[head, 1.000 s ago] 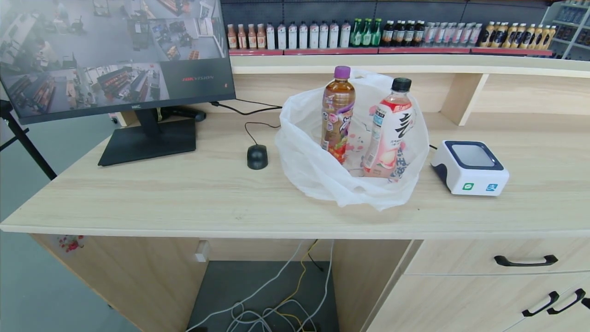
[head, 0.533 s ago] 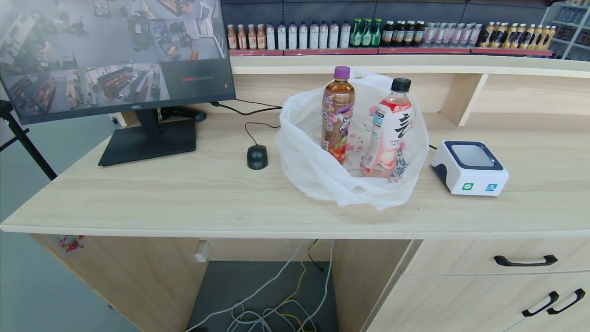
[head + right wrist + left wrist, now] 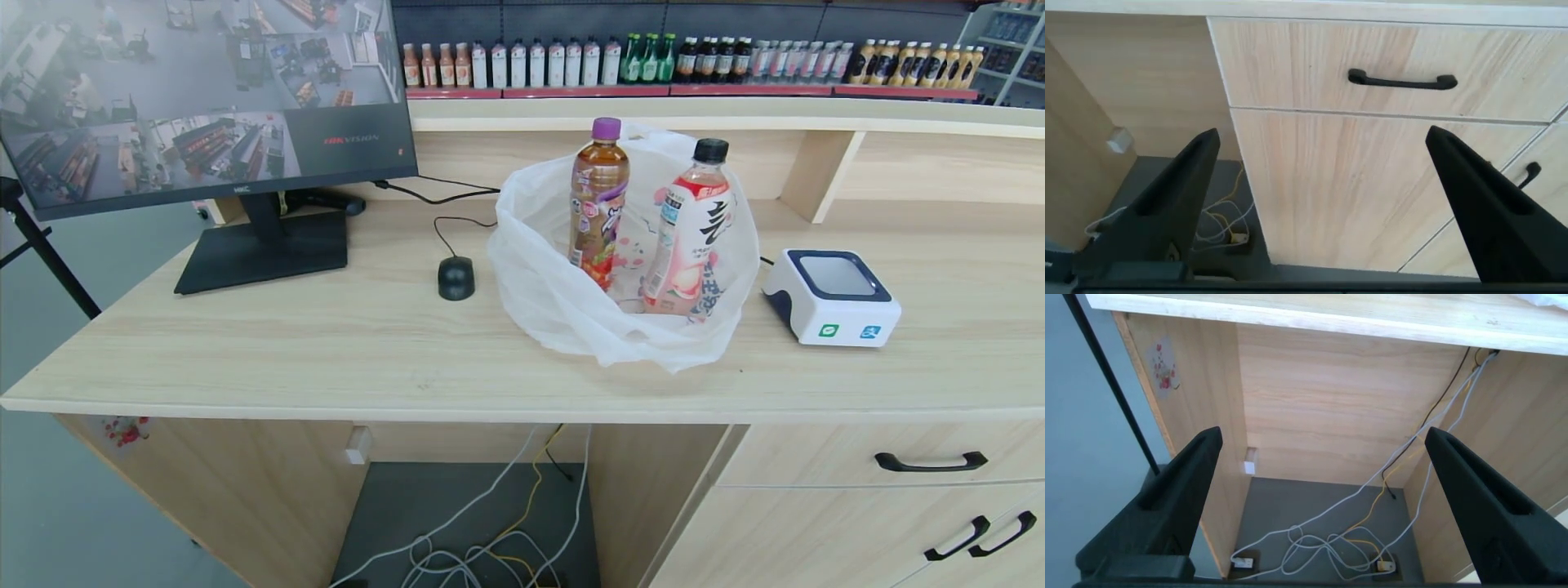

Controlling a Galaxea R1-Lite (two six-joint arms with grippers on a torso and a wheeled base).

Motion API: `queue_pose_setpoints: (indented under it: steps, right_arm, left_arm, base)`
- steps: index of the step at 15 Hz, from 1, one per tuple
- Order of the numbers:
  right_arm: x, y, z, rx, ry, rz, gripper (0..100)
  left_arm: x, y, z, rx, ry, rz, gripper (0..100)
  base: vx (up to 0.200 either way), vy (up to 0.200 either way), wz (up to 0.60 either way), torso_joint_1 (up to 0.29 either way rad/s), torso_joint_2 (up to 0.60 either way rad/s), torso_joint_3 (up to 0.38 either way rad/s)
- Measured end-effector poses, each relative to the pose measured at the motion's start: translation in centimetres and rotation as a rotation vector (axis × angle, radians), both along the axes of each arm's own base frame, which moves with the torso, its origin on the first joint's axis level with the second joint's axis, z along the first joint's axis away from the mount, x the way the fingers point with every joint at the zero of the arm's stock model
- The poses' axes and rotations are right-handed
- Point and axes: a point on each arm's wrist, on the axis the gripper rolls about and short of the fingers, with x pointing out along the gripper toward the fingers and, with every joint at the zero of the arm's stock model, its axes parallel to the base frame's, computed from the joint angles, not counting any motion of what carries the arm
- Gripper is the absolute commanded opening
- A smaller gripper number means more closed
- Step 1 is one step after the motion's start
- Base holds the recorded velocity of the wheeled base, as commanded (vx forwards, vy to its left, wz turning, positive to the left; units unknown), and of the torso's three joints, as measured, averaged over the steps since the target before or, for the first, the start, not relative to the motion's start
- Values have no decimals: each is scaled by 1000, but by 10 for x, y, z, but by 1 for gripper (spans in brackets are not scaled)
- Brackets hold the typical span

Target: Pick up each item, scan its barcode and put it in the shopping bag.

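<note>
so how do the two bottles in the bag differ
The purple-cap bottle holds a brown drink, while the black-cap bottle has a pink and white wrap. The purple-cap bottle stands close to upright; the black-cap bottle leans, its top toward the scanner. The purple-cap bottle is on the robot's left of the black-cap bottle. Both are capped and stand inside the white bag.

2 drinks total: 1 purple-capped bottle (image 3: 598, 204), 1 black-capped bottle (image 3: 694, 237); 1 white shopping bag (image 3: 547, 302); 1 scanner (image 3: 831, 298); 1 mouse (image 3: 455, 278); 1 monitor (image 3: 204, 98); shelf bottles (image 3: 686, 61) in one long row, too small to count
</note>
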Motion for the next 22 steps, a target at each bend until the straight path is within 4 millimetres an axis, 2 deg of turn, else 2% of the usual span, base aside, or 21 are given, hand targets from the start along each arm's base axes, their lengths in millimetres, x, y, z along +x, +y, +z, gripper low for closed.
queue_pose_setpoints:
  steps: [7,22]
  right_arm:
    - [-3,0,-1,16,-43,-9,100]
    - [-4,0,-1,18,-44,-9,100]
  left_arm:
    - [0,0,0,1,0,0,100]
    - [0,0,0,0,0,0,100]
  base:
    - [0,0,0,0,0,0]
    - [0,-200,0,4,2,2]
